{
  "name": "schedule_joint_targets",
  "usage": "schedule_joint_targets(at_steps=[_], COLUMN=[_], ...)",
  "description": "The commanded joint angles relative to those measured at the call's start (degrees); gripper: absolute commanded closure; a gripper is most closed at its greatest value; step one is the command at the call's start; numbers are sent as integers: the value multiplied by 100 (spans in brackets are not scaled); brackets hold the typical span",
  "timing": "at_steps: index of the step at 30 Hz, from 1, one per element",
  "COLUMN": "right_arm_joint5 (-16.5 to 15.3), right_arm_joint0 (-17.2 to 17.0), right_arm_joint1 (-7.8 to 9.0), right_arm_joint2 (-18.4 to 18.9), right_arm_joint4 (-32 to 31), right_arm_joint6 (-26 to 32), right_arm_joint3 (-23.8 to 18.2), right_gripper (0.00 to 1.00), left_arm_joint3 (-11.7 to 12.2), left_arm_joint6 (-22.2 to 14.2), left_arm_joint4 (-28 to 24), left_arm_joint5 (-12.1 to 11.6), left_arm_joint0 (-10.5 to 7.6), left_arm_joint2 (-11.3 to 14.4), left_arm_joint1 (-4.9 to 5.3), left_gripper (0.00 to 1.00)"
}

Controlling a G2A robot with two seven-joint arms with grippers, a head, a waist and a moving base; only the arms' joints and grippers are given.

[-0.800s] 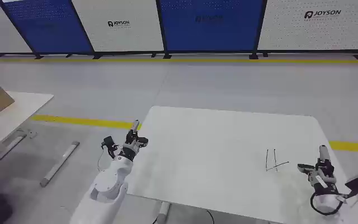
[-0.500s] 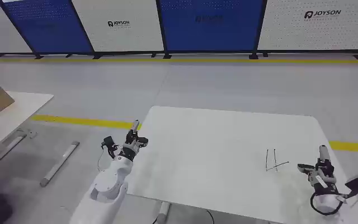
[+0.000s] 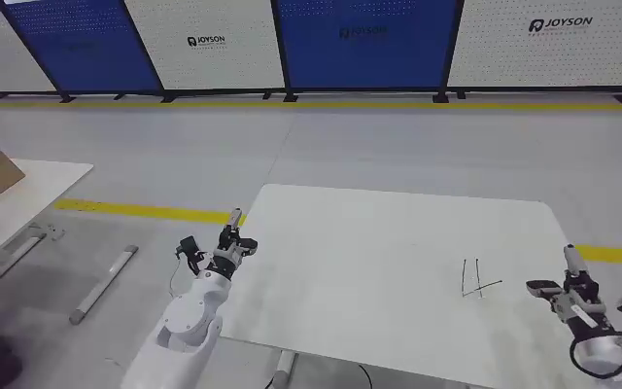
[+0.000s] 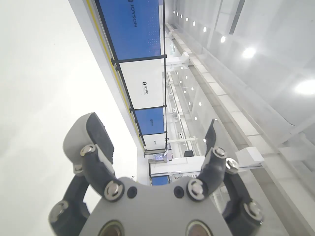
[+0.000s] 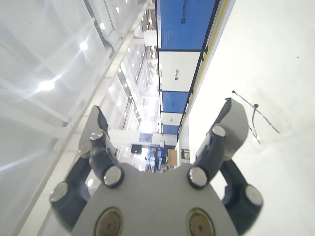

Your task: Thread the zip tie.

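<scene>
Spread wide, empty: left claw (image 4: pixel 155 126) at the desk's (image 3: pixel 389 253) left edge, right claw (image 5: pixel 165 109) at its right edge. Lying near the right claw: thin black zip ties (image 3: pixel 476 277).

This is a big indoor hall, like a factory floor or a robot test lab. Far out ahead of the left gripper (image 4: pixel 157 126) stands a row of blue panels (image 3: pixel 364 44) and white panels (image 3: pixel 204 44) with black posts. The smooth grey floor (image 3: pixel 369 146) has yellow lines (image 3: pixel 146 211) painted on it. High above the gripper, the ceiling (image 4: pixel 270 13) has many round lights (image 4: pixel 248 52). A white work table (image 3: pixel 389 253) lies just beside the gripper.
</scene>
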Motion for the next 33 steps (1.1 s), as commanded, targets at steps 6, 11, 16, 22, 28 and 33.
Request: schedule_joint_targets(at_steps=[6, 11, 16, 22, 28, 33], right_arm_joint5=[1022, 1153, 1153, 1307, 1175, 943], right_arm_joint0=[989, 1174, 1174, 1207, 2461, 3402], right_arm_joint1=[269, 298, 298, 314, 588, 808], right_arm_joint2=[282, 259, 259, 138, 412, -316], right_arm_joint4=[-660, -794, -794, -537, -692, -950], right_arm_joint6=[2534, 2648, 2648, 3336, 5345, 5856], right_arm_joint3=[488, 651, 651, 733, 2029, 2959], right_gripper=[0, 0, 0, 0, 0, 0], left_arm_joint3=[0, 0, 0, 0, 0, 0], left_arm_joint6=[0, 0, 0, 0, 0, 0], left_arm_joint4=[0, 0, 0, 0, 0, 0], left_arm_joint5=[0, 0, 0, 0, 0, 0], left_arm_joint0=[0, 0, 0, 0, 0, 0], left_arm_joint2=[0, 0, 0, 0, 0, 0], left_arm_joint1=[0, 0, 0, 0, 0, 0], left_gripper=[0, 0, 0, 0, 0, 0])
